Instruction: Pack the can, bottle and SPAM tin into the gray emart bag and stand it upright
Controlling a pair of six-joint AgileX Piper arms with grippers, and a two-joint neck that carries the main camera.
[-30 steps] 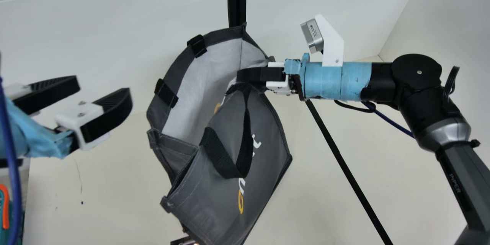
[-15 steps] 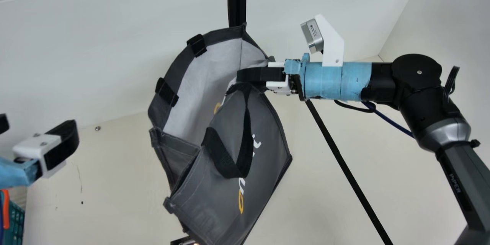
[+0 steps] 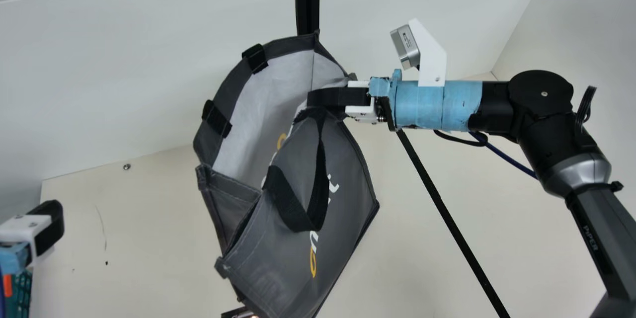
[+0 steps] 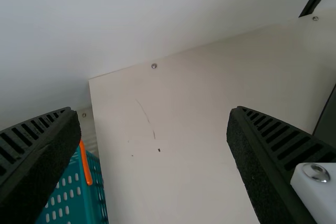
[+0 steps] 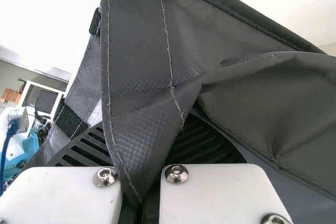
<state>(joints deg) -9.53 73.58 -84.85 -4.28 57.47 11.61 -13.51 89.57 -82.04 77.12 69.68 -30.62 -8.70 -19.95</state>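
The right gripper [image 3: 325, 97] has its two fingers brought together on the large gray fabric emart bag [image 3: 343, 228], pinching a fold of its cloth at the rim; the right wrist view shows this gray fold caught between them. From that grip the bag spreads to the gripper's left and downward, tilted, its mouth open and showing a pale lining [image 3: 263, 104]. Just below the gripper a black webbing handle [image 3: 298, 216] hangs in a loop against the bag's outer panel. Across the mouth from the gripper, two black webbing patches sit on the opposite rim. The bag's lower end runs past the main view's bottom edge, so whether it touches the table cannot be told. Right behind the fingers come a light-blue wrap [image 3: 437, 105] around the wrist and, above it, a small silver camera [image 3: 405, 45] on a white bracket [image 3: 432, 57]. Well apart, to the right gripper's left beyond the bag, is the left gripper [image 3: 49, 226], its fingers spread wide with nothing between them. Below the left gripper in the main view stands a teal perforated plastic basket [image 3: 21, 290] with an orange handle [image 4: 85, 163]. Farther back, past both grippers, the cream table [image 3: 144, 238] meets a white wall [image 3: 124, 74], and a black upright strip [image 3: 308, 0] rises above the bag.
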